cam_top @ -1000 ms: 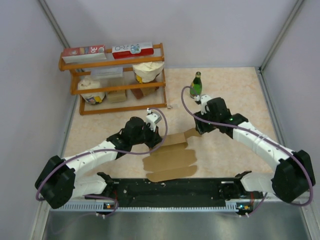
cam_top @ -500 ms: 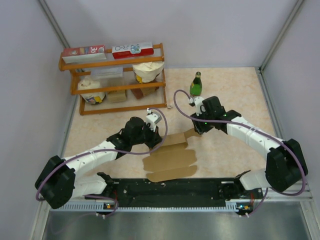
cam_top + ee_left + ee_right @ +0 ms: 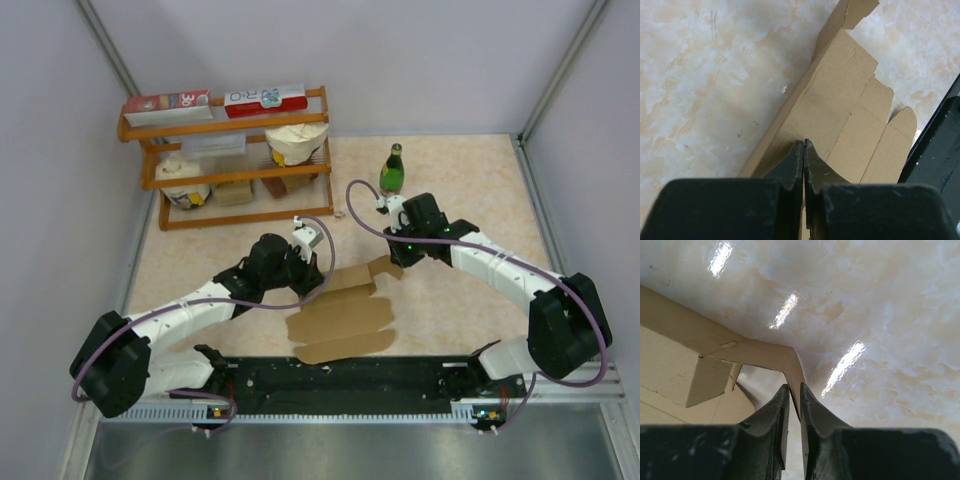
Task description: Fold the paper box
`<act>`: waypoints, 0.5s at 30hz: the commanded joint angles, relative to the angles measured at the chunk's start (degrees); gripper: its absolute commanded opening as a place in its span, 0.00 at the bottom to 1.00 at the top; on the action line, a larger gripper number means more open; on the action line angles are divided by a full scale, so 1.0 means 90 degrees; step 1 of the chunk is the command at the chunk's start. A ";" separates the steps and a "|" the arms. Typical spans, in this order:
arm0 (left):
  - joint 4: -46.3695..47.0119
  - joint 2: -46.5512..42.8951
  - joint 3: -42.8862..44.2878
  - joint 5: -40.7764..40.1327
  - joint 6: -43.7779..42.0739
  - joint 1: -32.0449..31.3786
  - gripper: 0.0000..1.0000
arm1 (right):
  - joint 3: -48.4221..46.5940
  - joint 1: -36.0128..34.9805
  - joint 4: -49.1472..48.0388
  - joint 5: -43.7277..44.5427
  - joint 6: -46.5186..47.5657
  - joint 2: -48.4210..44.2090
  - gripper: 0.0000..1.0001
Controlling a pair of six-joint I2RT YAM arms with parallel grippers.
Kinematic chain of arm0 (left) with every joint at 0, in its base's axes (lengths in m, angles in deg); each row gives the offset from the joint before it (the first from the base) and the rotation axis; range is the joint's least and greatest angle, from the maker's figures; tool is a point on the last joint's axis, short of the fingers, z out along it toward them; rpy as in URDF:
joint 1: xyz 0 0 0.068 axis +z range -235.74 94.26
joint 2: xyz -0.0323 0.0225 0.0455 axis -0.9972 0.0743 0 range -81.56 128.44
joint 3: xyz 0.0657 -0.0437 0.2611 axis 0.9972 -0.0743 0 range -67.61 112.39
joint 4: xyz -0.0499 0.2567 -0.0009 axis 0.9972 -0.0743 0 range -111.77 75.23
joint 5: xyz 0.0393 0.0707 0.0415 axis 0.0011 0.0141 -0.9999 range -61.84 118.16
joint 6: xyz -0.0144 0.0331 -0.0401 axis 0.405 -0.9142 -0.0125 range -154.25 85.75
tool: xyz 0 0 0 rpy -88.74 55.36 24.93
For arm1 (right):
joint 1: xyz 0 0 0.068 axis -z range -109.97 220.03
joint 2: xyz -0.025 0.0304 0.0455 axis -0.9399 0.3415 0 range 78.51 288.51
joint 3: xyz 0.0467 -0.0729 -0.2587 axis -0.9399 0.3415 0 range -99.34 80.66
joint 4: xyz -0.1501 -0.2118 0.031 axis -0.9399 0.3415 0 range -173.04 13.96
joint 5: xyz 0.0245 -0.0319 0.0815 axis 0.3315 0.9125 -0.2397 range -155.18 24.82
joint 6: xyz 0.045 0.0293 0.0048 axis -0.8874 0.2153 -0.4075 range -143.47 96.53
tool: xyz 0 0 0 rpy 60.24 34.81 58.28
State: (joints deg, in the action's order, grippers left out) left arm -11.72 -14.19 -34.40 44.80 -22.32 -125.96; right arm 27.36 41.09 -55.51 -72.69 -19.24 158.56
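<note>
The paper box (image 3: pixel 340 315) is a flat brown cardboard sheet with several flaps, lying on the marbled table in front of the arms. My left gripper (image 3: pixel 320 278) is shut, its tips (image 3: pixel 804 142) at the sheet's far left panel (image 3: pixel 840 100). My right gripper (image 3: pixel 393 262) is at the sheet's far right corner. There a small flap (image 3: pixel 790 360) stands up off the table, and its end runs down between my right fingertips (image 3: pixel 794 387), which are closed on it with only a thin gap left.
A wooden shelf (image 3: pixel 230 160) with red-and-white cartons, bags and small boxes stands at the back left. A green bottle (image 3: pixel 392 168) stands behind my right gripper. A black rail (image 3: pixel 340 375) runs along the near edge, close to the sheet's near flaps.
My right arm has shifted a little left toward the sheet, and its jaws have narrowed from about half open onto the raised flap. The left arm has not moved.
</note>
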 commanded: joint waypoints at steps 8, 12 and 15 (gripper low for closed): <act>0.0013 0.0024 -0.0028 -0.0033 0.0003 -0.0022 0.00 | 0.0209 0.0053 0.0144 -0.0279 -0.0353 -0.0369 0.16; 0.0023 0.0024 -0.0028 -0.0013 0.0003 -0.0032 0.00 | 0.0239 0.0053 0.0232 -0.0259 -0.0421 -0.0428 0.19; 0.0013 -0.0005 -0.0028 -0.0033 0.0003 -0.0022 0.00 | 0.0229 0.0043 0.0271 -0.0347 -0.0421 -0.0467 0.15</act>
State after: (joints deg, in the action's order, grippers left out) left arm -11.76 -14.17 -34.40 44.82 -22.30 -125.99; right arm 29.62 41.09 -53.28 -74.74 -22.19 156.86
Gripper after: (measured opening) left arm 0.009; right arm 0.189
